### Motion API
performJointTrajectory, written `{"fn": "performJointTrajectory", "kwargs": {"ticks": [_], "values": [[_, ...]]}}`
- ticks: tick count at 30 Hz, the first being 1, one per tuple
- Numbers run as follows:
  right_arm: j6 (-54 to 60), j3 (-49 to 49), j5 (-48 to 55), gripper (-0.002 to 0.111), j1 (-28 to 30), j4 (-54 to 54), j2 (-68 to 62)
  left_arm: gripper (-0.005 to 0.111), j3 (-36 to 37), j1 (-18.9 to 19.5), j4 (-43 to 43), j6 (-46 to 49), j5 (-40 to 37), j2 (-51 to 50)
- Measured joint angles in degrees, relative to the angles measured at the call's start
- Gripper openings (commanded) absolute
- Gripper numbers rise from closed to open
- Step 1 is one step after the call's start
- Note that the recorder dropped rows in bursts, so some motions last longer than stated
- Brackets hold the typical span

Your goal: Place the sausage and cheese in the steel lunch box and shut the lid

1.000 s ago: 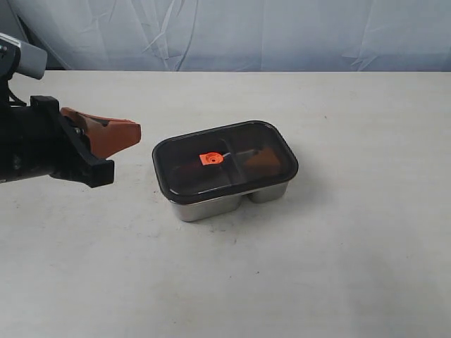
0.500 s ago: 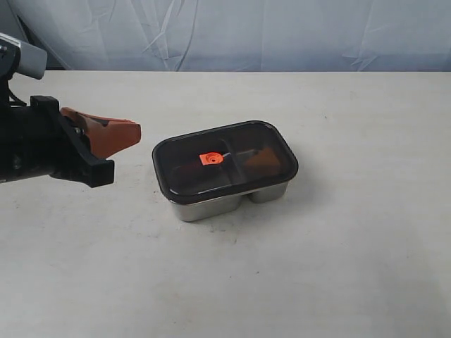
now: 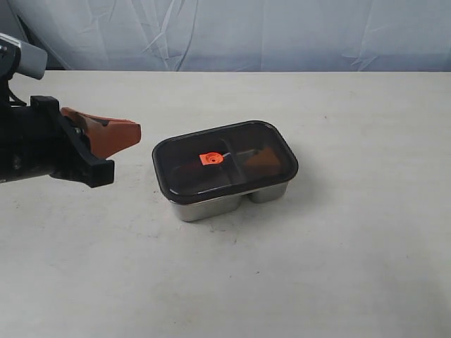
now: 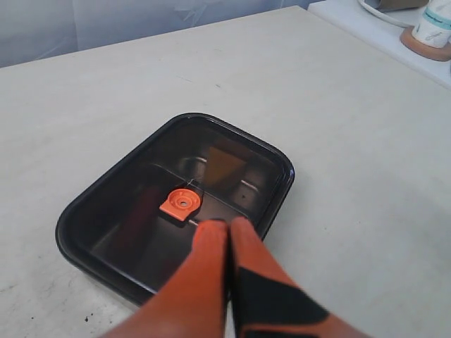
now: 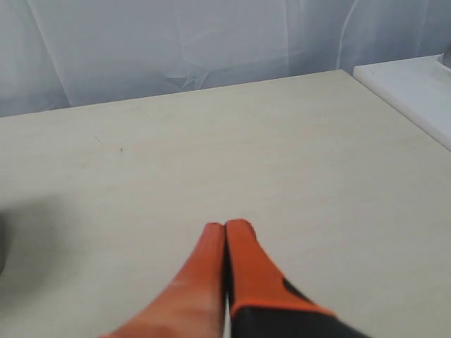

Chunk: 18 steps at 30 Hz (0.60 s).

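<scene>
The steel lunch box (image 3: pixel 211 206) stands mid-table with the dark smoky lid (image 3: pixel 243 158) seated flat on it, orange valve tab (image 3: pixel 211 160) at its centre. Through the lid (image 4: pixel 127 204) I make out a dim yellowish wedge, the cheese (image 4: pixel 224 163), in one compartment and a faint reddish shape, probably the sausage (image 4: pixel 143 209), in the other. My left gripper (image 3: pixel 135 132) hangs shut and empty to the left of the box, clear of it; in the left wrist view its tips (image 4: pixel 220 225) point at the lid near the tab (image 4: pixel 180 203). My right gripper (image 5: pixel 225 228) is shut over bare table, outside the exterior view.
A pale table (image 3: pixel 352 267) spreads all around the box, with a grey cloth backdrop (image 3: pixel 246 32) behind. A white side surface (image 4: pixel 394 32) carrying a container (image 4: pixel 430 28) lies beyond the table's right edge in the left wrist view.
</scene>
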<state>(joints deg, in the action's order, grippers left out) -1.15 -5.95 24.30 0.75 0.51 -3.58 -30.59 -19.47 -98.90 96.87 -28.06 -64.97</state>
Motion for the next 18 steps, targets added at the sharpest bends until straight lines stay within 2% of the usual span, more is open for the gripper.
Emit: {"fn": "performJointTrajectory", "kwargs": {"ticks": [18], "values": [[1.15,5.66,-2.52,-0.001,0.00,3.02,3.10,0.000,0.00,0.00,0.00,0.00,0.00,0.00]]}}
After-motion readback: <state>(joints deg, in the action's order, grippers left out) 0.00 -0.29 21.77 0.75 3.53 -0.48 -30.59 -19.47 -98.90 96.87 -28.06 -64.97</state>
